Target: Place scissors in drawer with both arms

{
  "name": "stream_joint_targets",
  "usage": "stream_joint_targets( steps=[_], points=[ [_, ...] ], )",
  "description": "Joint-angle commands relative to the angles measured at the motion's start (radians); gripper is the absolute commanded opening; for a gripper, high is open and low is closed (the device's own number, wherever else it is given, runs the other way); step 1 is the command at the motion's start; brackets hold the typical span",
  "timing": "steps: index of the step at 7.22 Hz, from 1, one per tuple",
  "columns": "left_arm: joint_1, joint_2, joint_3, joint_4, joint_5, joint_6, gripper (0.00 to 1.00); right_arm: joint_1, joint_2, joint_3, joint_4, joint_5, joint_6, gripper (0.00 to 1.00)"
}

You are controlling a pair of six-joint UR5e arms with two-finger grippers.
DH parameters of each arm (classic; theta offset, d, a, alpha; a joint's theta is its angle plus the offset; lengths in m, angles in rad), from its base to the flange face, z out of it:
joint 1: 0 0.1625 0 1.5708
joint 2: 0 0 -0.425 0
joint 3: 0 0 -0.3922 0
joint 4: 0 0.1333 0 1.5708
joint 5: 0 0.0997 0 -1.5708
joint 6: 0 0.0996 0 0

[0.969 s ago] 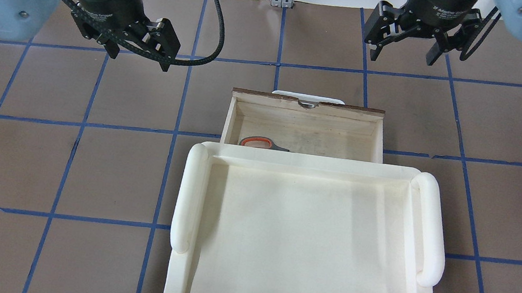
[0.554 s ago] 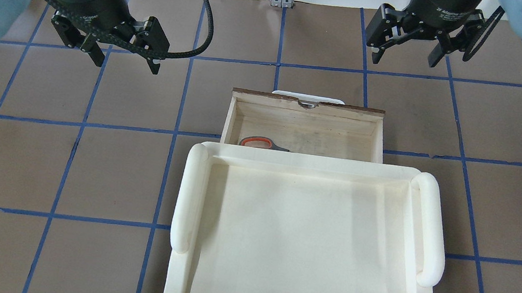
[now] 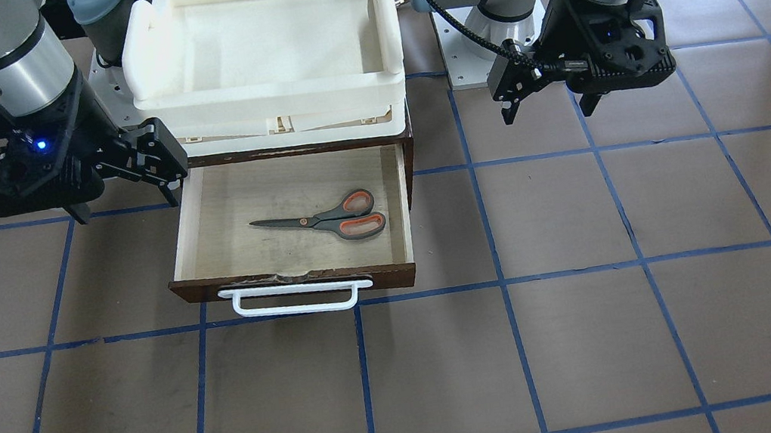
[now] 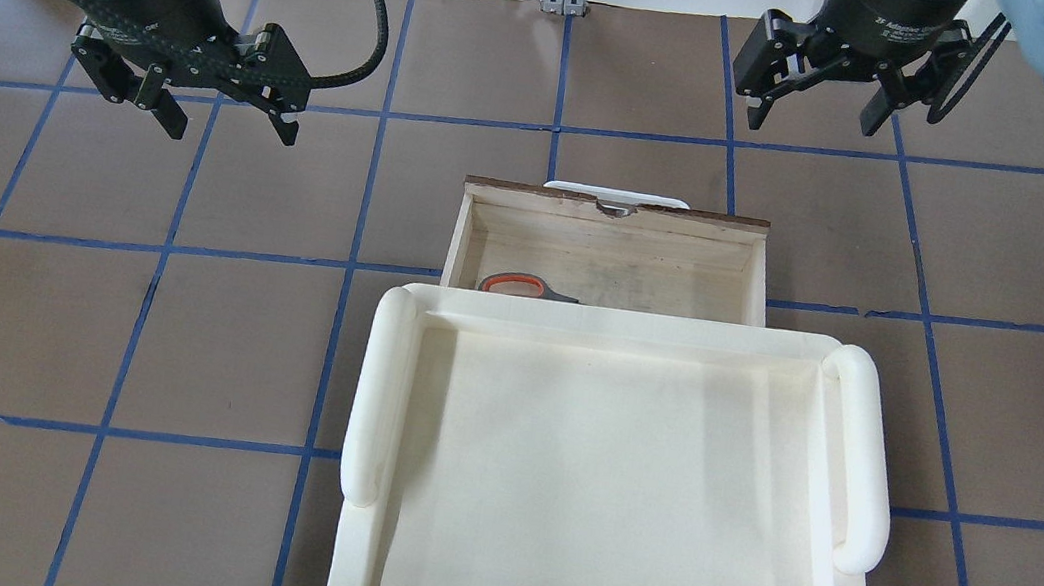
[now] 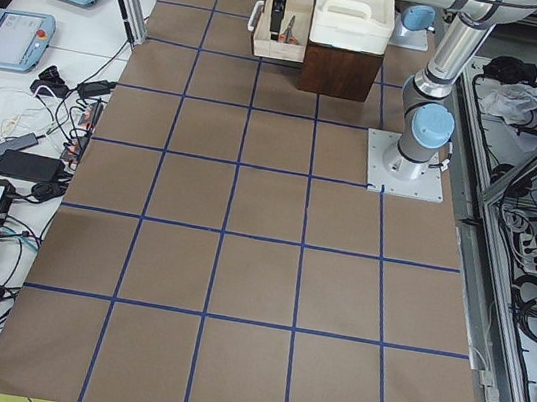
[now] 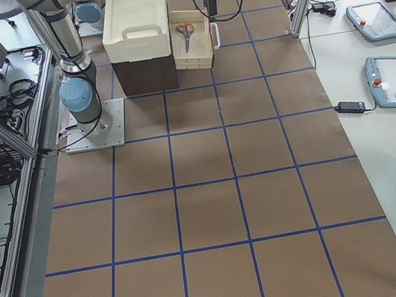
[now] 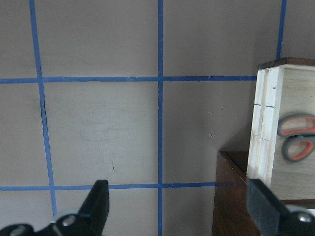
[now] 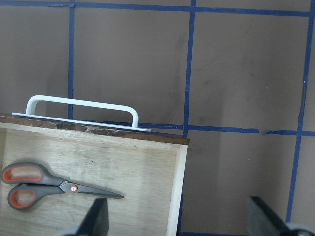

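Scissors [image 4: 523, 286], one pair, lie inside the one open drawer [image 4: 655, 275]. Seen from overhead, the left gripper [image 4: 231, 132] is at the upper left and the right gripper [image 4: 814, 125] at the upper right, both spread and empty.

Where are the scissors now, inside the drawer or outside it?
Inside. The scissors lie flat on the pale wooden floor of the open drawer, within its walls.

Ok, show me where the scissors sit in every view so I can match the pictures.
Front-facing: scissors centre-left, in the drawer.
Overhead: centre, mostly hidden behind the tray's far rim.
Left exterior: top centre, tiny.
Right exterior: top centre.
Left wrist: right edge.
Right wrist: lower left.
Shared landmark: the drawer's white handle.
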Motion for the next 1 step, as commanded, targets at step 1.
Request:
stream_joint_targets(
  steps=[1],
  points=[
    [0.0,0.003,-0.001,-0.005,0.0,-0.006,1.0,0.0,0.0,0.001,0.005,-0.002,0.011,1.0]
  ],
)
